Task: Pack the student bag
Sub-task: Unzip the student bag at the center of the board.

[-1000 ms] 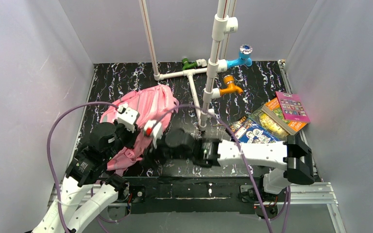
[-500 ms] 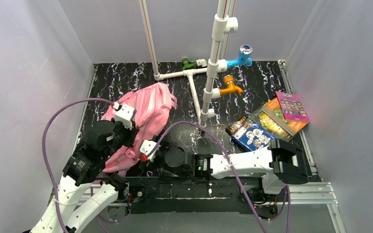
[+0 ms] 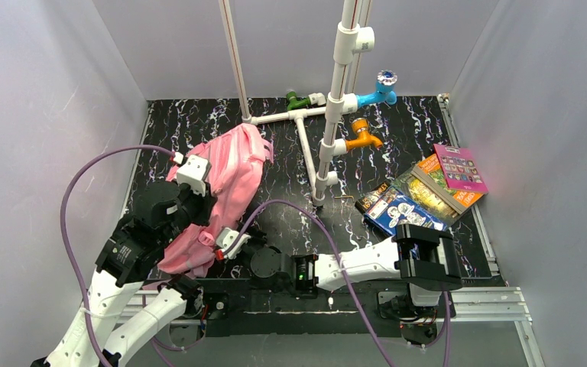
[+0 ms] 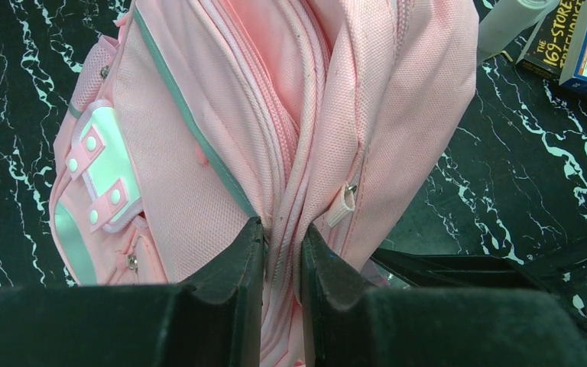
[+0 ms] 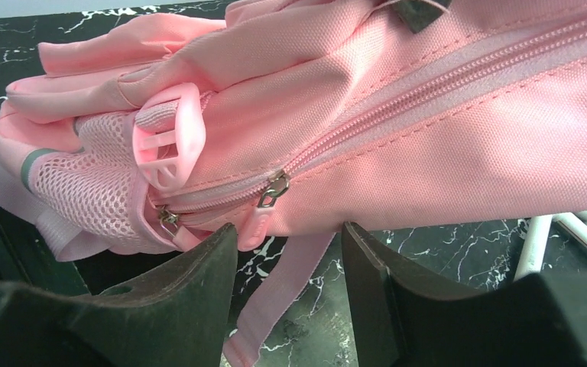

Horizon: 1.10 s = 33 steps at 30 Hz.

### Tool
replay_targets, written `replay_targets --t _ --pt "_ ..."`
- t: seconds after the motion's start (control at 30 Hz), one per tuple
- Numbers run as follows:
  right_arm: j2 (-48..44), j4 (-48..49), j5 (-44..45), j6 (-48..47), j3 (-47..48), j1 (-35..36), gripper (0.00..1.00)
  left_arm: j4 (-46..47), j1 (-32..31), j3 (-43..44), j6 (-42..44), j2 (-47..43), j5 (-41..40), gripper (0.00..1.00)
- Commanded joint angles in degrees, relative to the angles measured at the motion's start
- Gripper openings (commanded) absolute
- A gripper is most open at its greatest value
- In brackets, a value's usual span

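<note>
Top external view: a black white-veined marble-pattern tabletop (image 3: 405, 126) is boxed in by plain pale grey walls (image 3: 290, 46). The large pink fabric student bag (image 3: 229, 172) sits at its left, fabric pinched in the left gripper (image 4: 281, 233). The right gripper (image 5: 287, 237) gapes beside the bag's zip.

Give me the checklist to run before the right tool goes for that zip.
1. Left tool holding the student bag: ok, shut on a fold of the fabric.
2. Right tool ready to grasp: ok, fingers apart, nothing gripped.
3. Zip pull lined up: ok, just beyond the gap, not yet between the fingers.
4. Zip open for packing: not ok, closed along the visible stretch.
5. Books out of the way: ok, stacked far right, apart from the bag.
6. Loose strap clear of the fingers: cannot tell.
</note>
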Motion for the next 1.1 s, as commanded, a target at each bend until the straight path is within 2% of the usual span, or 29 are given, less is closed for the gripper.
replay_targets --t 0.0,0.33,0.5,0.57,0.63,0.73,0.93,1.07 --pt "1.5 4.8 3.6 -0.9 1.9 0.0 0.60 3.1 0.3 3.6 -1.9 -0.6 0.3 0.00" --pt "6.8 10.7 9.7 -5.5 4.9 0.0 0.62 3.4 0.2 3.3 -3.2 0.4 1.6 0.00" --pt "6.8 11.5 10.4 -7.4 6.2 -0.1 0.59 3.4 0.3 2.7 -3.0 0.1 1.9 0.00" --pt "6.2 11.1 10.5 -7.9 6.2 -0.1 0.49 3.4 0.2 2.0 -2.9 -0.2 1.9 0.00" --pt "5.3 9.9 10.2 -7.8 6.1 -0.3 0.32 3.3 0.2 1.1 -2.6 -0.7 1.9 0.00" --pt "3.1 5.4 8.8 -7.4 6.8 -0.5 0.01 3.1 0.3 -0.1 -1.8 -0.8 1.9 0.00" --pt "-2.5 -7.4 7.1 -1.6 8.9 -1.0 0.01 2.2 0.3 -1.4 1.0 -0.9 1.7 0.00" --pt "-5.9 -18.0 4.6 8.0 11.0 -3.9 0.01 1.8 0.3 -1.6 1.8 -1.3 1.0 0.00"
